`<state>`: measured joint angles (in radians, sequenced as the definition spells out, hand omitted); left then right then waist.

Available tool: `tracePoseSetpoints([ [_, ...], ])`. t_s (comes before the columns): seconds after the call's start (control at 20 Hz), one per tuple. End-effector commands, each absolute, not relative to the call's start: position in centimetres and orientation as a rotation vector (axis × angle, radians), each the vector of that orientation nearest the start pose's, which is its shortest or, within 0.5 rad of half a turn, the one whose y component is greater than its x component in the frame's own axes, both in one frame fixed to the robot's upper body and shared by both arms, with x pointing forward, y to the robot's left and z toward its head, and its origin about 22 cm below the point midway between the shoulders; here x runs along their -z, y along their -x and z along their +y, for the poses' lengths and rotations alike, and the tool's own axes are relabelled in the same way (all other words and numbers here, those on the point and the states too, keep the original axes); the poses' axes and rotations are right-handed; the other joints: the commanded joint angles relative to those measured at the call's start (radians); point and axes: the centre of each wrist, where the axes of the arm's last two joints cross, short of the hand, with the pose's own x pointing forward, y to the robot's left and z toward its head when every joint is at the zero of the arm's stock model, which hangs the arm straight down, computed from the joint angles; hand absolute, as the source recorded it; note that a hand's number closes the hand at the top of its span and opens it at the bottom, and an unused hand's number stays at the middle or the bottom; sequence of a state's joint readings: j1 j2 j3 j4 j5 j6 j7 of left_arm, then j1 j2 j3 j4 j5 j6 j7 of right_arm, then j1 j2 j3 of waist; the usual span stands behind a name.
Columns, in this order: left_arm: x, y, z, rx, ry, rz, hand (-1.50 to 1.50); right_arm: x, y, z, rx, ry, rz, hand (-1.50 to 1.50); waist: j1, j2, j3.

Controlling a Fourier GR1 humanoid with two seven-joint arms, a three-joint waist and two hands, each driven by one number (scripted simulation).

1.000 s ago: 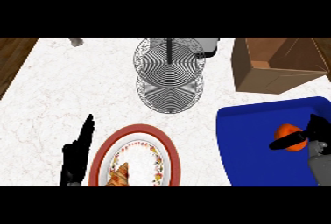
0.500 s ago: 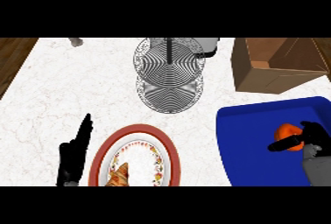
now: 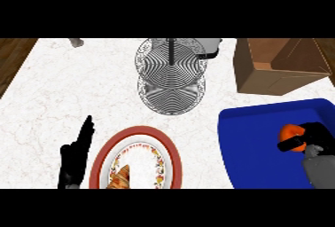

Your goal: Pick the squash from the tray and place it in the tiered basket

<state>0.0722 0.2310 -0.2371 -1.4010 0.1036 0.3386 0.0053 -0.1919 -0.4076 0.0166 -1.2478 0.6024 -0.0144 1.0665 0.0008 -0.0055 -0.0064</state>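
Over the blue tray point(image 3: 262, 146) at the marble bench's point(image 3: 52, 97) right, the right hand point(image 3: 307, 138) curls its fingers point(image 3: 292, 144) round the orange squash point(image 3: 292, 131), while the left hand point(image 3: 75, 157) rests open beside a red-rimmed plate point(image 3: 134, 133), the wire tiered basket point(image 3: 171, 73) standing well apart behind.

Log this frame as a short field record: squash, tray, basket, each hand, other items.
squash: orange, over the tray's right part, in the right hand
tray: blue, at the counter's right
basket: wire, tiered, top centre, holds nothing visible
right hand: curled round the squash
left hand: open, resting left of the plate
plate: red-rimmed, bottom centre, pastry on it
box: brown, open, top right
task state: squash not yet in basket
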Motion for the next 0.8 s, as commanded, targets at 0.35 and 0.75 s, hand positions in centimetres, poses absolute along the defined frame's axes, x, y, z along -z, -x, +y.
tracePoseSetpoints([
  [0.35, 5.1, -21.7, 23.4, 0.074, -0.212, -1.297, 0.00, -1.9, -29.6, -23.9, -1.090, 0.907, -0.784, 1.50, 0.065, 0.007, 0.007],
  [0.75, 5.7, -21.3, 25.3, 0.008, -0.258, -1.285, 0.00, -7.6, -29.6, -22.7, -1.125, 0.677, -1.286, 1.50, -0.011, 0.000, 0.006],
])
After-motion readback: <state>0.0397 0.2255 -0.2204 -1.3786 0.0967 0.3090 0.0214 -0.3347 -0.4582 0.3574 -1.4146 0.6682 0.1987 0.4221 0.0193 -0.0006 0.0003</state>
